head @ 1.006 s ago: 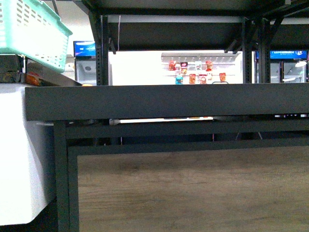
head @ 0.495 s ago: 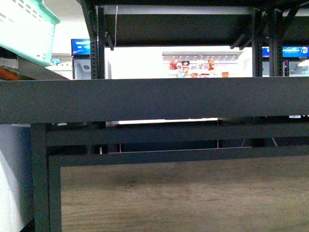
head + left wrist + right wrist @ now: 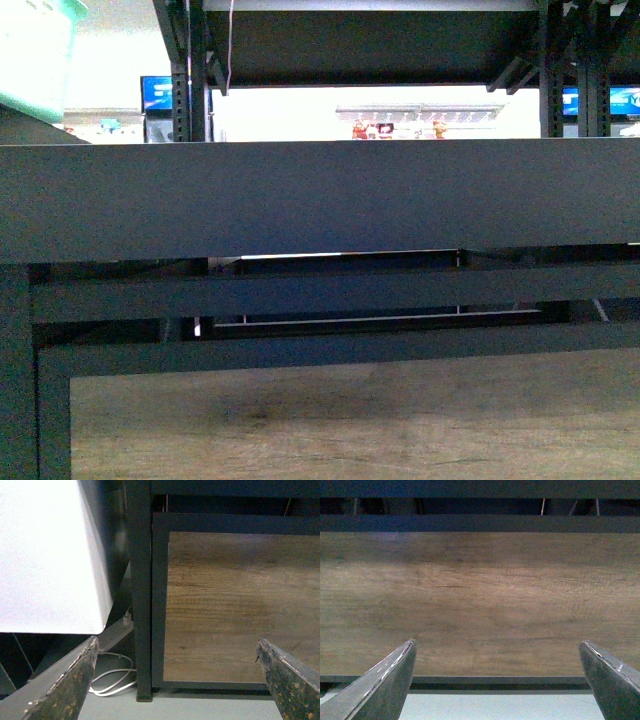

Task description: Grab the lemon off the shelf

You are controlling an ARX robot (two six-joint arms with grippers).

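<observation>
The shelf (image 3: 320, 200) fills the front view. Its thick black front edge hides whatever lies on it, so the lemon's place cannot be told. Its wood panel (image 3: 480, 600) faces both wrists. The left fingers (image 3: 70, 680) and right fingers (image 3: 385, 680) are spread wide and empty, apart from the panel. A white cable (image 3: 112, 680) lies beside the shelf's foot.

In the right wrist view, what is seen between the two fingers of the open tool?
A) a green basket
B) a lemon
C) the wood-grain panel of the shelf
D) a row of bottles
C: the fingers of the right tool stand wide apart with nothing held, and only the wood-grain panel of the shelf fills the space between them.
</observation>
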